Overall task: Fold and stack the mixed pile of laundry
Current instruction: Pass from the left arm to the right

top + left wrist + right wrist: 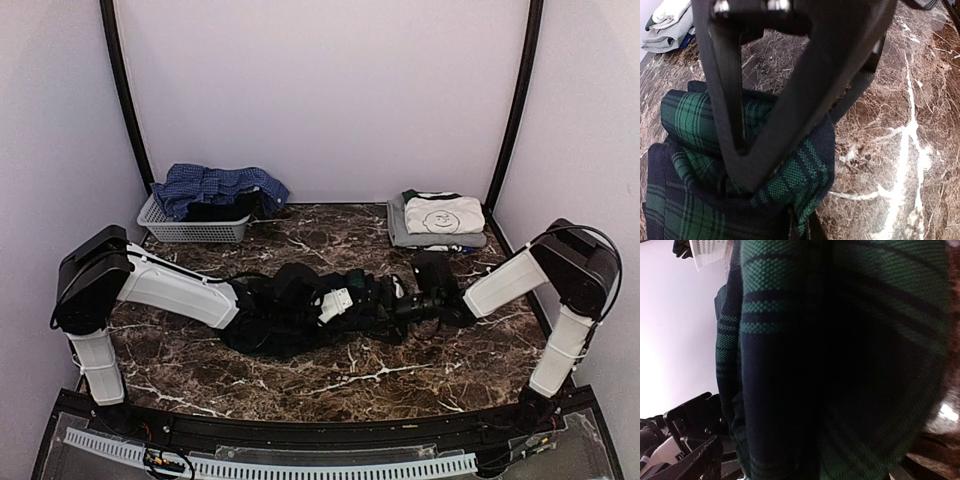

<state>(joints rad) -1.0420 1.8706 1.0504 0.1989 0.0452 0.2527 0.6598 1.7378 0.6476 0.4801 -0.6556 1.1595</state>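
A dark green tartan shirt (pixel 290 322) lies crumpled in the middle of the marble table. My left gripper (pixel 252 300) sits near its middle; in the left wrist view the gripper (pixel 747 182) is shut on a fold of the tartan cloth (pixel 805 175). My right gripper (pixel 405 303) is at the shirt's right end. Tartan cloth (pixel 840 340) fills the right wrist view and hides those fingers. A folded white tee (pixel 443 213) tops a grey folded stack (pixel 400 236) at the back right.
A pale slatted basket (pixel 165 230) stands at the back left, with a blue checked shirt (pixel 215 185) and a dark item (pixel 222 210) in it. Side walls close in on both flanks. The left arm's dark links (pixel 690 440) show low in the right wrist view.
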